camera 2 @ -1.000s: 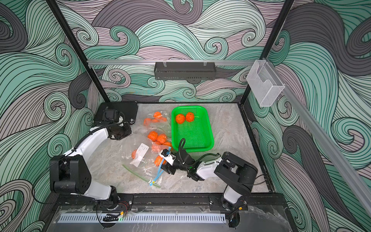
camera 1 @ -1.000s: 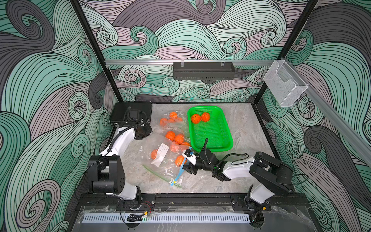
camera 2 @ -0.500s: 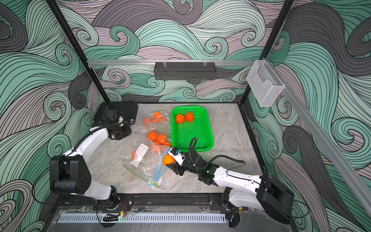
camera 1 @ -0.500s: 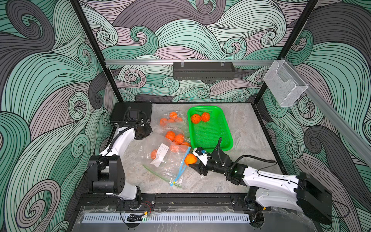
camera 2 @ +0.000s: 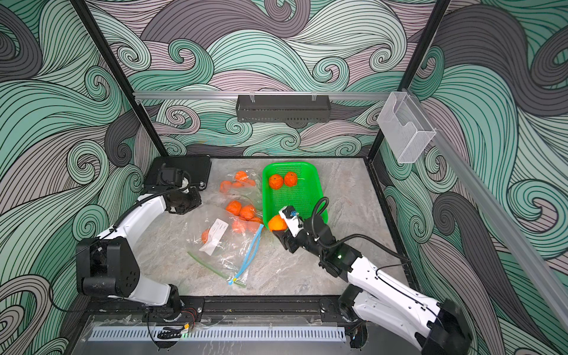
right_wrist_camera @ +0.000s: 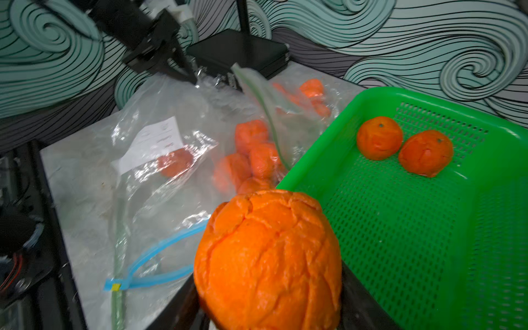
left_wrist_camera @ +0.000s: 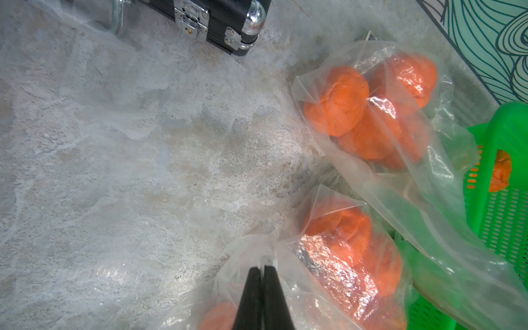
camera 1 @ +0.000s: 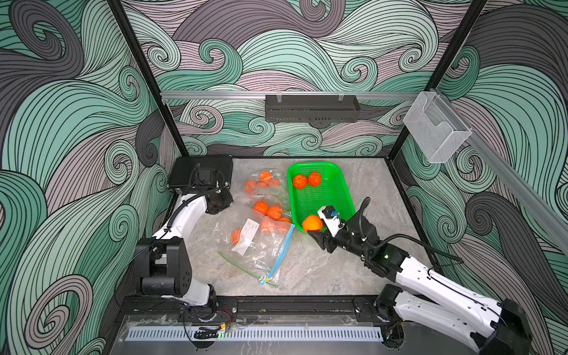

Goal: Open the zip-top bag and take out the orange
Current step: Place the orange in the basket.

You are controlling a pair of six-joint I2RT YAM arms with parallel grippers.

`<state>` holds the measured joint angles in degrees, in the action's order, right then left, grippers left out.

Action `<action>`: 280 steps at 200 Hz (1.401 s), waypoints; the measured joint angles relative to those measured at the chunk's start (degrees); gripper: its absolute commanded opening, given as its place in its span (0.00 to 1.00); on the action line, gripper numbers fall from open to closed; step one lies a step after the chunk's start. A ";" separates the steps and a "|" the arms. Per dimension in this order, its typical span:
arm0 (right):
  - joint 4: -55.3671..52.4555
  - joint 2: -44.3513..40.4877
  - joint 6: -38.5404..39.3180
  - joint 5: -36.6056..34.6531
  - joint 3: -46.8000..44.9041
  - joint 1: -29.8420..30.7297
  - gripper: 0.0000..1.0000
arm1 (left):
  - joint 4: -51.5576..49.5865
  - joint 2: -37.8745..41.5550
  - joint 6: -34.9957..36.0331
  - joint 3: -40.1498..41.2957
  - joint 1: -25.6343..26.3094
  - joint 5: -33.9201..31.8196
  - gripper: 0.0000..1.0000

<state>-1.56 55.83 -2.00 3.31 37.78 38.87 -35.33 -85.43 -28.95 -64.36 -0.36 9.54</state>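
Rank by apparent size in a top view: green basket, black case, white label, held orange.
1. green basket
2. black case
3. white label on the zip-top bag
4. orange in the right hand

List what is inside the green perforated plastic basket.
The green perforated plastic basket holds two oranges at its far end; the mesh floor elsewhere looks bare. Its near corner is hidden behind the right gripper and the third orange it grips.

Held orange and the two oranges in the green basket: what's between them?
Only bare mesh floor of the green basket. No object sits between the held orange and the two oranges. The right wrist view shows it.
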 measured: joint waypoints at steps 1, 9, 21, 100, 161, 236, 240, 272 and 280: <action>-0.02 0.31 -0.09 0.00 0.24 -0.31 0.51 | 0.00 0.02 0.00 0.00 -0.02 0.00 0.00; -0.04 3.52 -0.70 0.09 3.02 -3.26 0.51 | 0.00 0.02 0.00 0.00 -0.02 0.02 0.00; -0.13 9.40 -1.70 0.11 7.58 -7.43 0.51 | 0.00 0.02 0.00 0.00 0.00 0.00 0.00; -7.23 47.50 -3.96 -1.90 35.47 -21.53 0.52 | 0.02 0.00 -0.02 0.11 -0.02 0.13 0.00; -13.03 60.06 -0.55 -6.54 48.06 -23.06 0.60 | 0.02 0.02 -0.02 0.11 -0.15 0.20 0.00; -16.31 66.82 4.46 -12.15 55.65 -22.80 0.74 | 0.02 0.00 -0.04 0.11 -0.33 0.20 0.00; -16.46 66.99 4.81 -12.35 55.98 -22.75 0.75 | 0.00 0.00 -0.04 0.11 -0.33 0.20 0.00; -17.16 67.78 5.90 -12.66 57.48 -22.64 0.80 | 0.00 0.00 -0.04 0.11 -0.33 0.20 0.00; -17.33 67.80 6.08 -12.61 57.61 -22.64 0.81 | 0.00 0.00 -0.04 0.11 -0.33 0.20 0.00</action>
<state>-18.90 123.63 4.08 -9.30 95.39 16.23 -35.33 -85.43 -28.99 -64.25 -0.69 9.74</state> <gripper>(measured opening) 0.801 0.047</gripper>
